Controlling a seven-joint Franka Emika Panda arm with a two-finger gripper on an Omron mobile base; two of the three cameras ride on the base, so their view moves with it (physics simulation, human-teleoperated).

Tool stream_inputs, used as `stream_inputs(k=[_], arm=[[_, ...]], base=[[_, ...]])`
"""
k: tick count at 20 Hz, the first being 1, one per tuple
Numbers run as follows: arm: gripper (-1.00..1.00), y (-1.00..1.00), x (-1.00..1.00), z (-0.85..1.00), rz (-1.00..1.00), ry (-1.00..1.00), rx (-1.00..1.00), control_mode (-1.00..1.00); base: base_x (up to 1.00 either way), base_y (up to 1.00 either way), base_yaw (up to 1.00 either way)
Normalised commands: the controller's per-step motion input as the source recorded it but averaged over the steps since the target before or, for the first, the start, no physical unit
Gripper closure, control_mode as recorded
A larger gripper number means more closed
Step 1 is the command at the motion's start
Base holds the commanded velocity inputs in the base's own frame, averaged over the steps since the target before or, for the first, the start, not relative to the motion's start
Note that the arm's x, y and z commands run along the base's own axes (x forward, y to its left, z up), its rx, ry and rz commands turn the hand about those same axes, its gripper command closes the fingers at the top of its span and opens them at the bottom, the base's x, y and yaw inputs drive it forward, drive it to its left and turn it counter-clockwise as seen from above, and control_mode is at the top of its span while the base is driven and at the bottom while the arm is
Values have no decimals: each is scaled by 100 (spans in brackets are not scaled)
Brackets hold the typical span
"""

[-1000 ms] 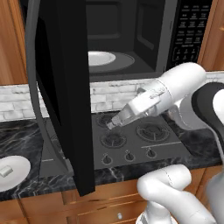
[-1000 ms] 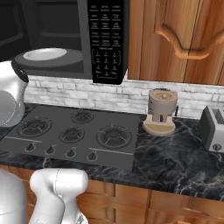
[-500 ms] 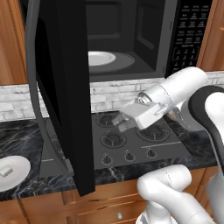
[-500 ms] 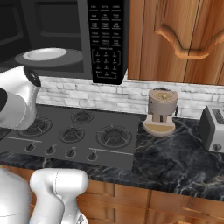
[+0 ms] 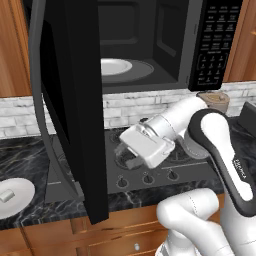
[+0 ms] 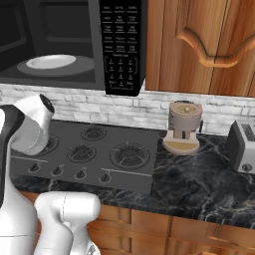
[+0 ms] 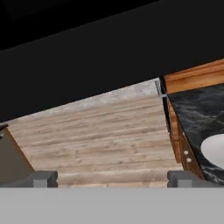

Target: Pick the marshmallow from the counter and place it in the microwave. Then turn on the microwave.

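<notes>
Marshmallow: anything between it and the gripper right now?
Yes. The open microwave door hangs between them: the marshmallow lies on the white plate on the counter left of the door, while the gripper, jaws open and empty, is over the stovetop on its right.

stovetop (image 6: 94,149): landmark | coffee machine (image 6: 183,127): just right of stovetop | toaster (image 6: 243,146): far right of stovetop | white plate (image 5: 14,196): left of stovetop

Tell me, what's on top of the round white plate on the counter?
The marshmallow lies on the white plate, at the counter's left end. The plate's left part is cut off by the picture's edge.
</notes>
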Motion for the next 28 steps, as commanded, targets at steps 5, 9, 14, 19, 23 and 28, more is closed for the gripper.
stream_inputs(k=[5,9,14,19,23,28], arm=[[-100,39,0,-24,10,-21,0,-100],[-100,33,0,-4,0,-12,0,-100],[-100,34,3,-17,0,-2,1,-100],[-100,30,35,-20,0,0,1,-100],[-100,26,38,-21,0,0,0,-100],[-100,28,23,-38,0,0,0,-100]], base=[[0,0,0],[0,0,0],[0,0,0],[0,0,0],[0,0,0],[0,0,0]])
